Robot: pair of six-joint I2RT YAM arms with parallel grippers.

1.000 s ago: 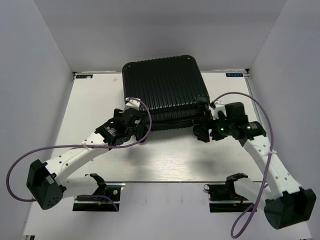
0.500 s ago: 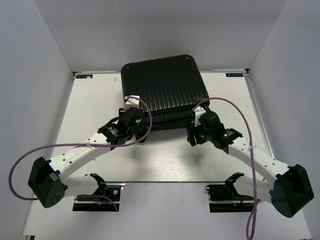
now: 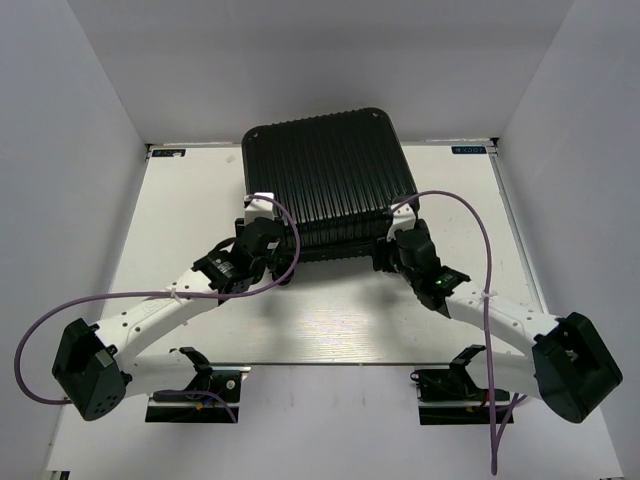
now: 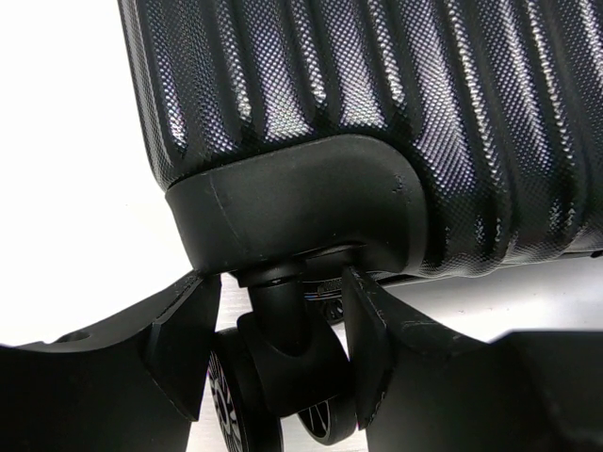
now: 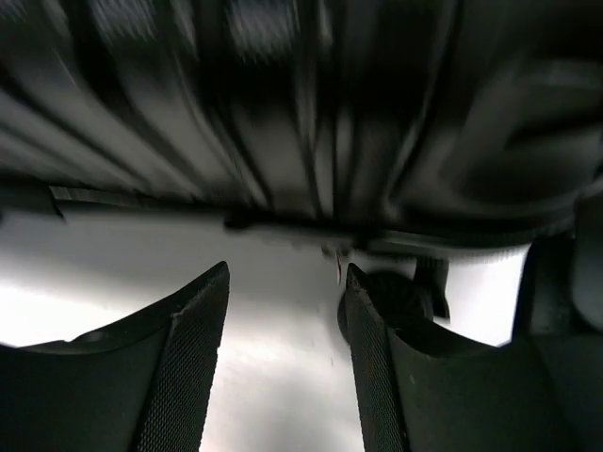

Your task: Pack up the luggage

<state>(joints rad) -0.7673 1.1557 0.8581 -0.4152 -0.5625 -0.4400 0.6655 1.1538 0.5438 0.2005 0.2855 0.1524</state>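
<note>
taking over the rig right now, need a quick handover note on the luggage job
Luggage: lies flat at the far middle of the table, ribbed shell up, looks closed.
Left gripper: jaws straddle the left wheel; firm contact unclear.
Right gripper: open, empty, beside the right wheel; view blurred.
Done: lid down; contents not visible.
Left: probably shifting or securing the case; fastening can't be judged.

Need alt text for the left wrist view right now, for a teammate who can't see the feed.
The left claw straddles a small black caster wheel at a rounded corner of the large black ribbed hard-shell suitcase, one finger on each side of its stem. Whether the fingers press it is unclear; white table shows behind.
</note>
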